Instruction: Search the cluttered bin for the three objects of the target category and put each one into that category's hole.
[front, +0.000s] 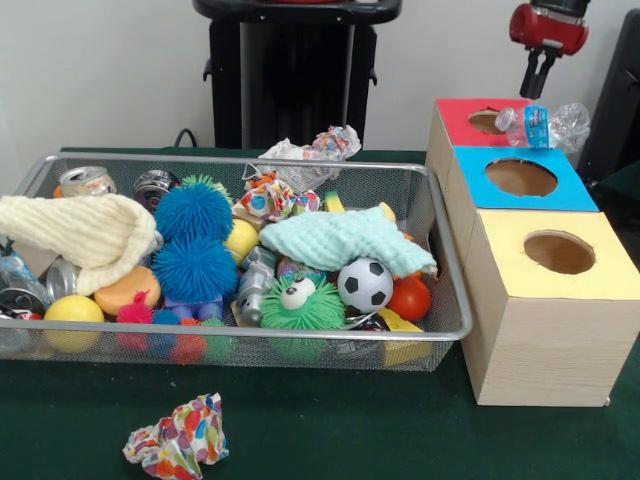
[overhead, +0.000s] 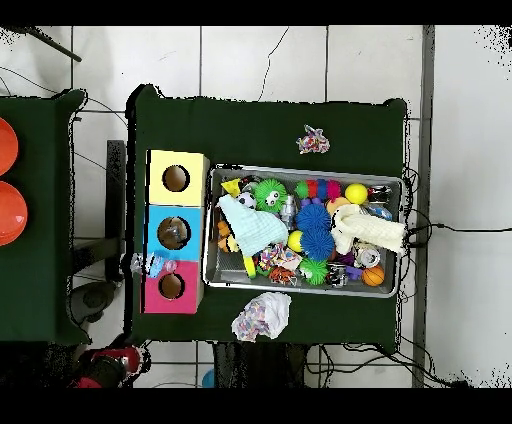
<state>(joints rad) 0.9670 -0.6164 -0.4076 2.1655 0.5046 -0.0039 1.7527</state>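
While the red gripper (front: 541, 62) hangs at upper right, its jaws shut, a crushed clear bottle (front: 543, 125) lies on the red-topped box (front: 455, 122), beside its hole (front: 487, 121), right of the wire bin (front: 448, 268).

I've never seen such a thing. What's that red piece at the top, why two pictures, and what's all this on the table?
That is a robot arm's gripper, hanging above three wooden boxes; it is shut. One picture looks across the green table at the robot, the other straight down. A wire basket holds toys, cans and cloths. Beside it stand the boxes, each with a round hole. A crushed plastic bottle lies on the red-topped box, beside its hole.
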